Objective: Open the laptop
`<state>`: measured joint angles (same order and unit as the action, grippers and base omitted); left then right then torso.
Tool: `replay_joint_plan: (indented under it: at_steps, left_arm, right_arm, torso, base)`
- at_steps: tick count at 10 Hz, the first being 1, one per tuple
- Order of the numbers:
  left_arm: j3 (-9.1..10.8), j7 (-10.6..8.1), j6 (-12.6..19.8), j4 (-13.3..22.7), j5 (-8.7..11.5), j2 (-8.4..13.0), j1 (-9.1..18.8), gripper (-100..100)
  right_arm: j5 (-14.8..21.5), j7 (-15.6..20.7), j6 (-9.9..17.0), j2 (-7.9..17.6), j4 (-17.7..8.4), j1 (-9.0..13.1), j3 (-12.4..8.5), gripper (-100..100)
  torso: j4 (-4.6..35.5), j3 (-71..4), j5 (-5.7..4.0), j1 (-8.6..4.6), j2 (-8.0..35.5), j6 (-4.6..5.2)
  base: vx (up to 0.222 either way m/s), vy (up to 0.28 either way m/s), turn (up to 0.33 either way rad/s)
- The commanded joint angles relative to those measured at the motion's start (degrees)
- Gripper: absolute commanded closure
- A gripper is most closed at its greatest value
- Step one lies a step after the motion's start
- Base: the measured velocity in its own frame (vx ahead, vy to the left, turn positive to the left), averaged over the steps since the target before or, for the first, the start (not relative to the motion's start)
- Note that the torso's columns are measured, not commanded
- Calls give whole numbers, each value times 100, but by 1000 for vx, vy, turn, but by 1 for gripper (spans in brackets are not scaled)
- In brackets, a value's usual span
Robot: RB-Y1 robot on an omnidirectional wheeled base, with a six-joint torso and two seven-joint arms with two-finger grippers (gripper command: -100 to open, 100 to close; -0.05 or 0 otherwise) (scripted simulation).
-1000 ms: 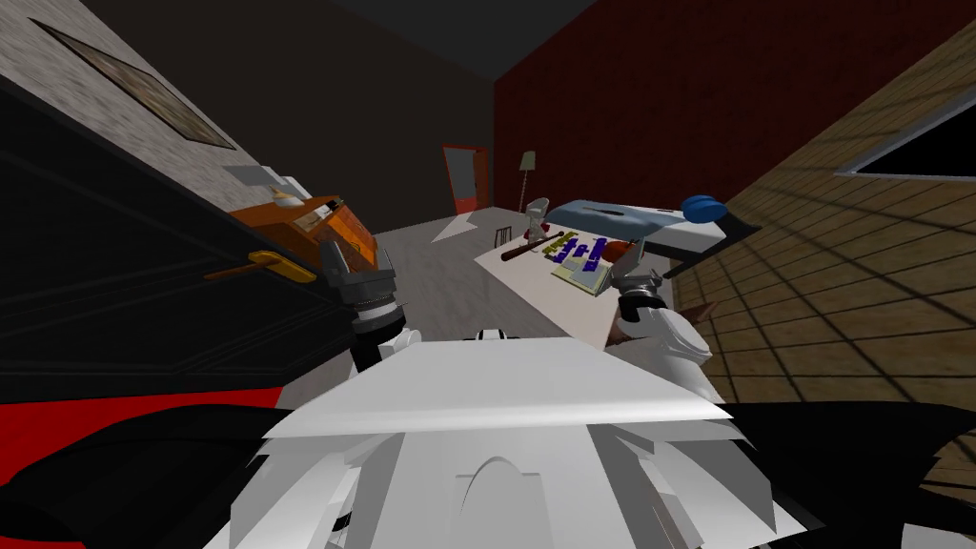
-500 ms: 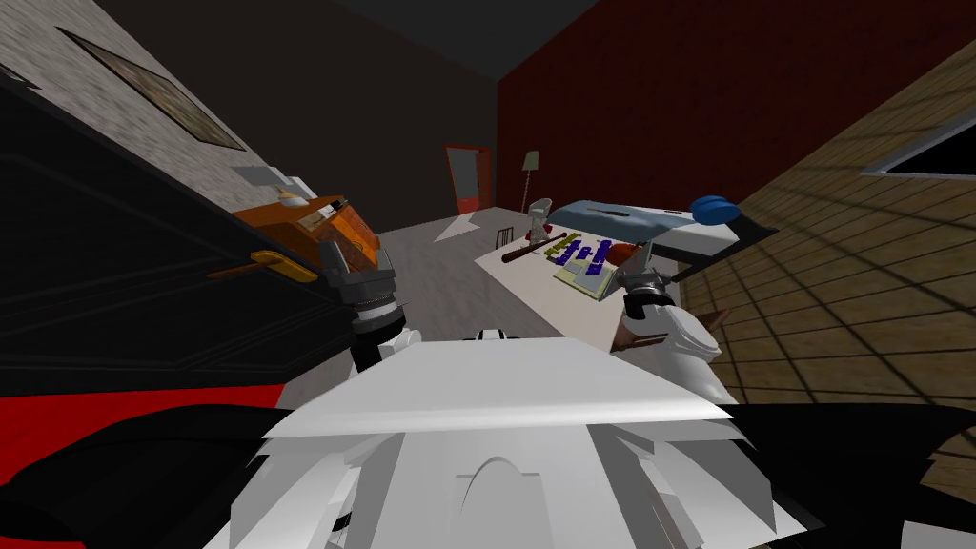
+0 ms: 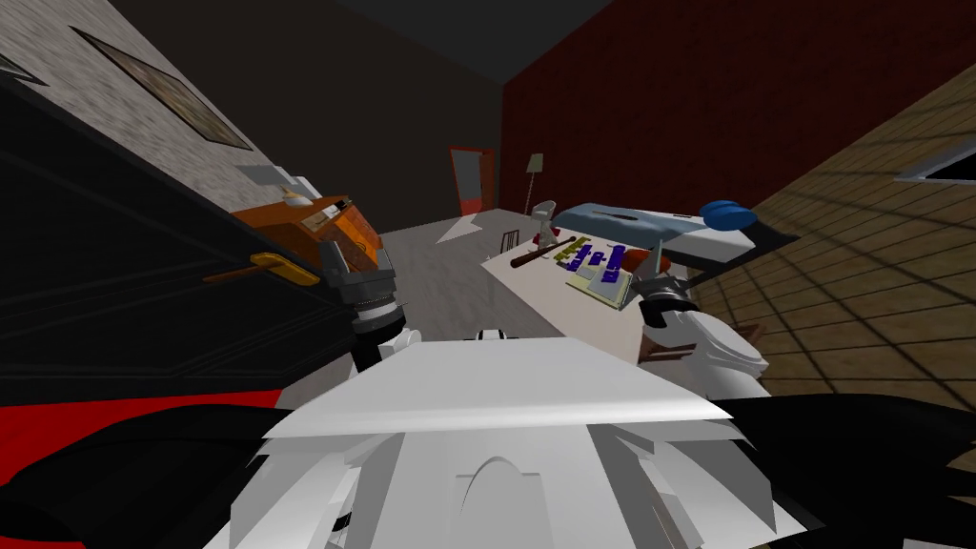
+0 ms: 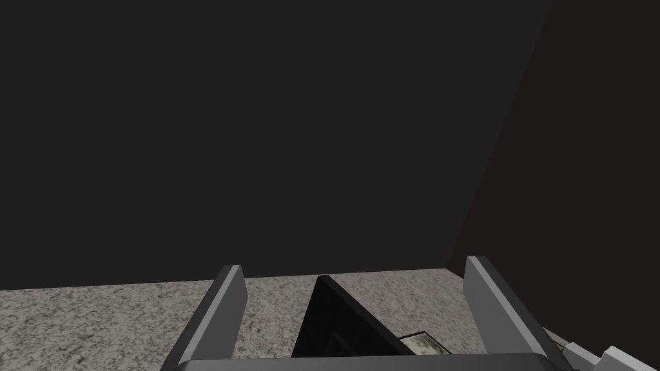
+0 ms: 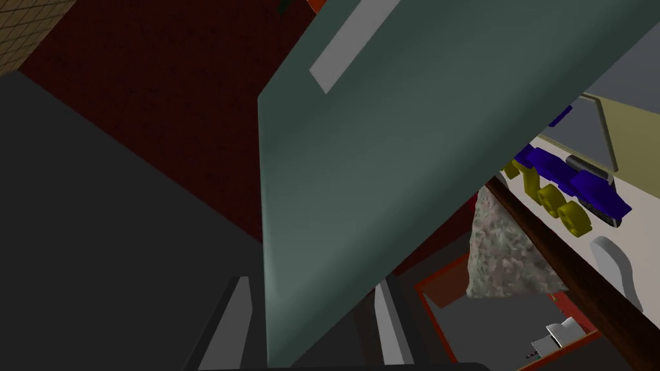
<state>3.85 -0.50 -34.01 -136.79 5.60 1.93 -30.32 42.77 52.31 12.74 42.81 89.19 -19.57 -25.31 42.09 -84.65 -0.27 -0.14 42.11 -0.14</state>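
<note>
The laptop [image 3: 629, 221] lies at the far end of the white table [image 3: 562, 300], its grey-green lid up top. My right gripper [image 3: 656, 269] reaches to the lid's near edge. In the right wrist view the lid [image 5: 387, 142] runs as a broad slab between that gripper's [image 5: 312, 286] two fingers, which stand close on both its faces, shut on it. My left gripper [image 3: 357, 272] hangs beside a black door, away from the table. Its fingers [image 4: 225, 303] are wide apart with nothing between them, so the left gripper [image 4: 354, 303] is open.
A brown bat [image 3: 538, 253], a blue and yellow toy [image 3: 596, 259] and a pale book [image 3: 610, 284] lie on the table before the laptop. A blue object [image 3: 727, 214] sits behind it. An orange cabinet [image 3: 324, 229] and the black door's gold handle [image 3: 284, 267] are at my left.
My right gripper's fingers have come together around the lid's edge, and that hand has shifted a little to the right. My head view has swung slightly. The left arm has stayed put.
</note>
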Motion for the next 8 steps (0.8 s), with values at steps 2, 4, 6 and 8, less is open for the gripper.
replay_joint_plan:
  at_steps: [2,4,6,8]
  left_arm:
    - [0,0,0,0,0,0,0,0]
    - [1,0,0,0,0,1,0,0]
    - [1,0,0,0,0,1,0,0]
    - [1,0,0,0,0,1,0,0]
  right_arm:
    - [-63,236,0,416,-106,-445,87,100]
    - [-70,247,-13,458,-127,-487,93,100]
    - [135,523,96,528,-150,-735,214,100]
    - [276,699,166,569,-160,-890,288,100]
  torso:
    - [10,4,11,-2,9,7]
    - [19,4,31,11,12,15]
    - [25,18,33,21,32,22]
    - [18,10,28,19,22,20]
  base:
    - [113,89,49]
    - [99,65,17]
    - [113,48,36]
    - [99,66,13]
